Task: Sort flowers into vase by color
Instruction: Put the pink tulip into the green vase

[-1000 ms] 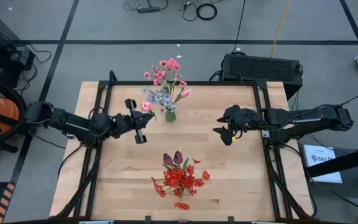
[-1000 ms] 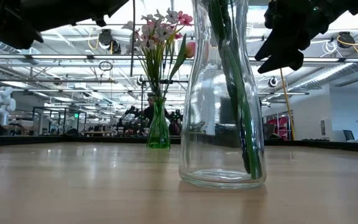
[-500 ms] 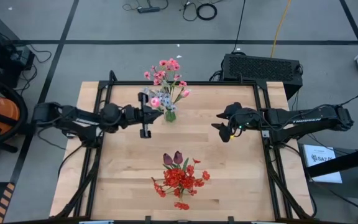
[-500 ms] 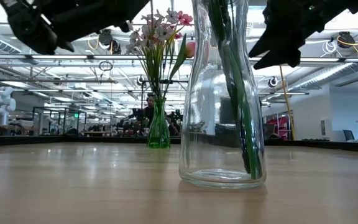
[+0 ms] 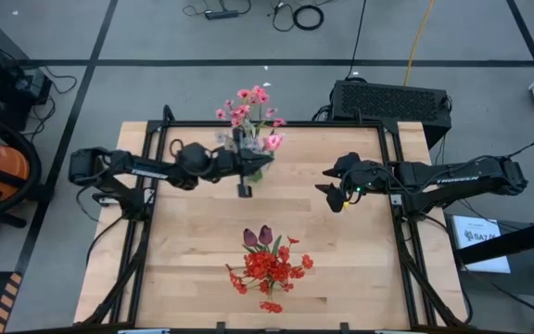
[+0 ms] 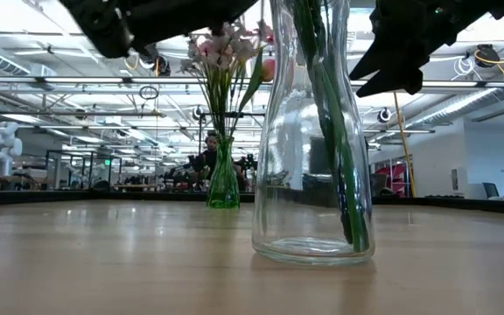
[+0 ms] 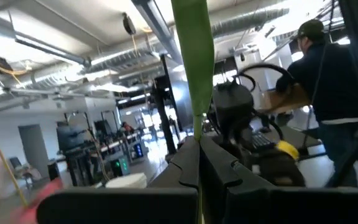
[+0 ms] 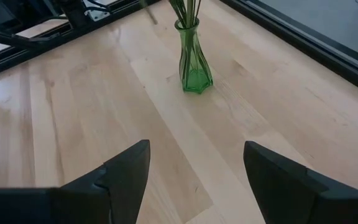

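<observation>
A green glass vase [image 5: 254, 173] [image 6: 223, 182] [image 8: 194, 68] stands near the table's far edge with pink and pale blue-lavender flowers [image 5: 245, 107] in it. My left gripper [image 5: 247, 169] is right at this vase, shut on a pink-bloomed flower [image 5: 272, 141]. A clear glass vase [image 6: 313, 131] near the table's near edge holds red clusters and dark maroon tulips [image 5: 267, 260]. My right gripper [image 5: 332, 197] [image 8: 194, 168] hovers open to the right of the green vase and touches nothing. My left gripper pinches the flower's green stem [image 7: 198, 127] between its two shut fingers. The fingers come level from the table's left and lie across the stem. The stem rises out of the fingers, lifted clear of the table, and its pink bloom is over the green vase's bunch.
Bare wood [image 5: 184, 250] lies between the two vases and on either side of them. A dark frame [image 5: 146, 186] runs along the table's edges. A black box [image 5: 389, 100] sits behind the far right corner. A person [image 7: 337, 81] stands in the room beyond.
My left gripper has travelled toward the table's right, from left of the green vase up to it, carrying the pink flower along; the bloom now sits over the vase's bunch. It has stayed shut. My right gripper has hardly moved.
</observation>
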{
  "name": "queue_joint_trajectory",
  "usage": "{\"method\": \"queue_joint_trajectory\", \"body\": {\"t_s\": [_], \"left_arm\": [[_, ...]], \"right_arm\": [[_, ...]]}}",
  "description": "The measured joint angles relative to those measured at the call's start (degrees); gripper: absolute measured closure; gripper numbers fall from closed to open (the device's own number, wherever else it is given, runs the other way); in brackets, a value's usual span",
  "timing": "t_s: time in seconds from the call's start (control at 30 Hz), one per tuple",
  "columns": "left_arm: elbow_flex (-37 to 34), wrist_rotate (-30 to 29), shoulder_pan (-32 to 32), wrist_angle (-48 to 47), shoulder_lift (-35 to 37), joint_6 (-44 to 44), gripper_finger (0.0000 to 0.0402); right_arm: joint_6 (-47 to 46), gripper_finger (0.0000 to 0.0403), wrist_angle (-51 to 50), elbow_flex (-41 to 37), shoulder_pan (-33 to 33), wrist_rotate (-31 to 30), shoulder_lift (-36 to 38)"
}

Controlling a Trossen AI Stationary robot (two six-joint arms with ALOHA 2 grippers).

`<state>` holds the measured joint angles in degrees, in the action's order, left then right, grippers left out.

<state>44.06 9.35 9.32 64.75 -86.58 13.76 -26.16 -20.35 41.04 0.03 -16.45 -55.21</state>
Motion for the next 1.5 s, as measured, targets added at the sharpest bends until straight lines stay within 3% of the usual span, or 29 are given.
{"method": "queue_joint_trajectory", "body": {"t_s": [0.1,0.4,0.53,0.7,0.97,1.3,1.5], "left_arm": [[4.3,-0.4,0.0,-0.7,-3.1,0.3,0.0401],[14.1,-4.0,-1.6,-14.8,-7.3,1.2,0.0401],[17.2,-8.0,-3.5,-19.4,-7.2,7.0,0.0401],[19.2,-11.8,-4.7,-19.2,-7.0,8.2,0.0401],[19.6,-24.2,-7.6,-27.3,-2.5,12.4,0.0401],[19.6,-23.2,-7.9,-31.7,0.0,11.9,0.0401],[19.6,-19.0,-7.1,-31.6,0.0,3.2,0.0401]], "right_arm": [[0.1,0.0151,0.0,0.0,0.0,0.0,0.0],[-3.2,0.0151,0.0,0.0,0.0,0.1,0.0],[-5.2,0.0151,0.0,0.0,0.0,0.1,0.0],[-6.0,0.0151,-0.1,0.0,0.0,0.1,0.0],[-6.0,0.0151,-0.1,0.0,0.0,0.1,0.0],[-6.2,0.0151,0.2,0.0,0.0,-0.1,0.0],[5.7,0.0151,9.2,0.0,0.0,-0.1,0.1]]}}
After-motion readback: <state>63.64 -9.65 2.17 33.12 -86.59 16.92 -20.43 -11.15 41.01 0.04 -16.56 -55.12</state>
